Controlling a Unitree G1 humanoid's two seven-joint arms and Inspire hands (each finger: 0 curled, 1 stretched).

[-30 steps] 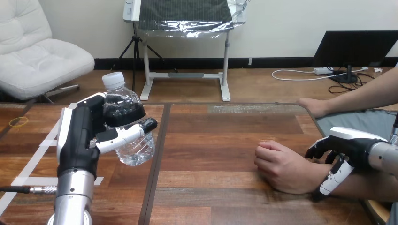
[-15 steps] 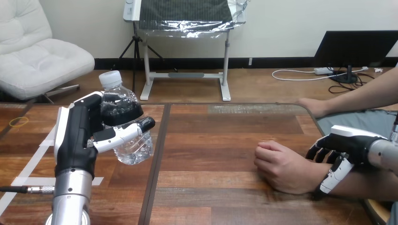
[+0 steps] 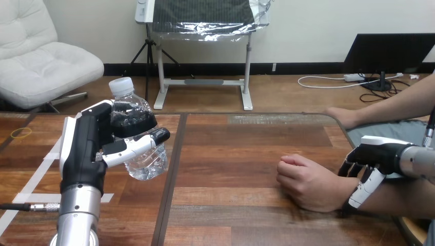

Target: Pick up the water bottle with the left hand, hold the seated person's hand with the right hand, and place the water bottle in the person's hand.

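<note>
My left hand is raised over the table's left part, shut on a clear water bottle with a white cap, which leans slightly left. At the right, the person's hand rests on the table as a loose fist. My right hand sits over the person's wrist: the curled fingers hang over its far side and the thumb reaches down its near side.
The person's other hand lies at the table's far right edge. A dark seam runs front to back down the wooden table. White tape strips and a rubber band lie at the left.
My right hand has eased to the right over the person's wrist. The bottle in my left hand has stayed in place. The person's fist has stayed put.
</note>
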